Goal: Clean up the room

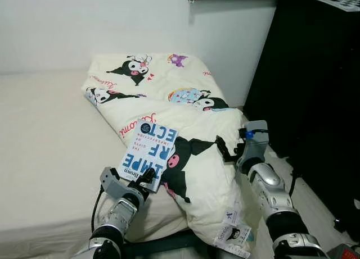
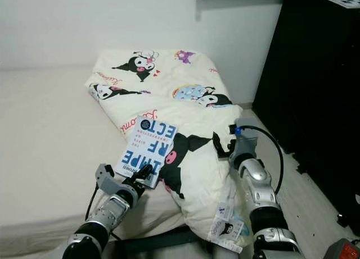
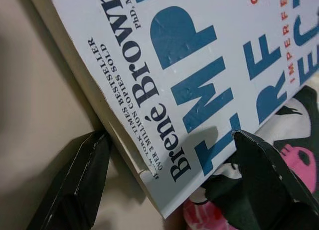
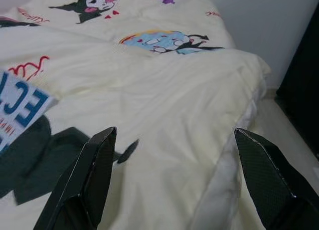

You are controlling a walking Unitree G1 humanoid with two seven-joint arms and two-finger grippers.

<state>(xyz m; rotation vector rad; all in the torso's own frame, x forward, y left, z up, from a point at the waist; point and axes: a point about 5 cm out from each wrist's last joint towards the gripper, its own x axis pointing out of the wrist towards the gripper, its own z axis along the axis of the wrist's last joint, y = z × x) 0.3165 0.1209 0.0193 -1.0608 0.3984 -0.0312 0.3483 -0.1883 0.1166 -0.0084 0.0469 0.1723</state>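
White paperback book with large blue lettering [image 1: 149, 148] lies on the cream cartoon-print quilt [image 1: 185, 118], its near corner overhanging the beige mattress [image 1: 45, 135]. Left gripper [image 1: 149, 177] at that near corner; fingers spread wide either side of it, apparently not yet gripping, contact unclear. Right gripper [image 1: 226, 149] rests over the quilt's right edge, fingers wide apart, holding nothing. Black wardrobe [image 1: 315, 85] stands to the right.

A bedroom: bed [image 1: 39, 158] with cartoon-print duvet [image 1: 185, 101] (black wardrobe [image 1: 315, 90] beside).
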